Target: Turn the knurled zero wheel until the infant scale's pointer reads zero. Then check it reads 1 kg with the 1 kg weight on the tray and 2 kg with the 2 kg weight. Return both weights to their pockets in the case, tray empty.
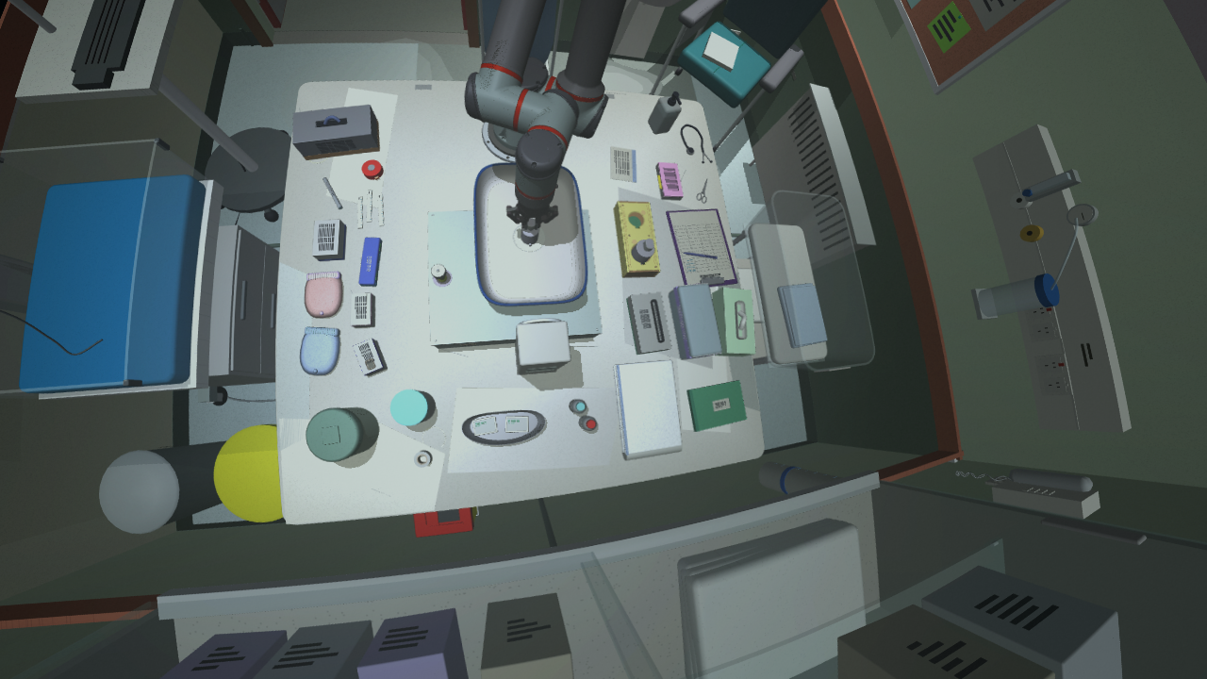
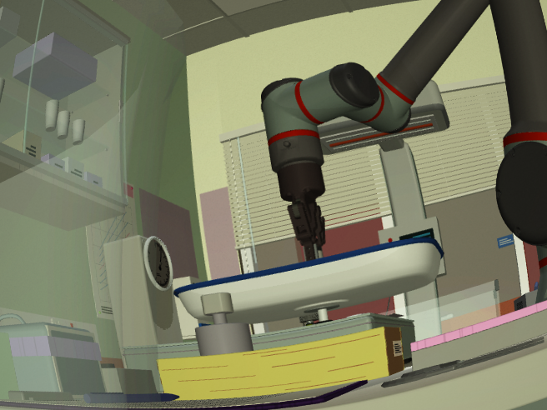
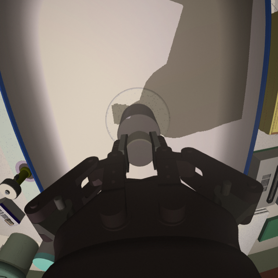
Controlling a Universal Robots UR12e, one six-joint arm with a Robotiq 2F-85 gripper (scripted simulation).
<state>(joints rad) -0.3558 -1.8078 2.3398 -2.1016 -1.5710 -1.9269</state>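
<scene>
A small grey weight (image 3: pixel 138 129) stands on the circle marked at the middle of the scale's white, blue-rimmed tray (image 1: pixel 530 236), with its knob held by my closed gripper (image 3: pixel 140 150), which reaches straight down into the tray (image 2: pixel 316 251). The second, larger grey weight (image 1: pixel 644 250) sits in a pocket of the yellow case (image 1: pixel 637 238) to the right of the scale; the case's other pocket (image 1: pixel 635 221) is empty. The knurled zero wheel (image 3: pixel 10 188) sticks out of the scale base on the left (image 1: pixel 440 273). The round dial (image 2: pixel 158 263) stands at the scale's front end.
A clear bin (image 1: pixel 814 283) sits off the table's right edge. A clipboard (image 1: pixel 700 247) lies right of the case, and small boxes (image 1: pixel 692 319) stand in a row in front of it. Labelled packs and two pastel caps (image 1: pixel 322 296) lie left of the scale.
</scene>
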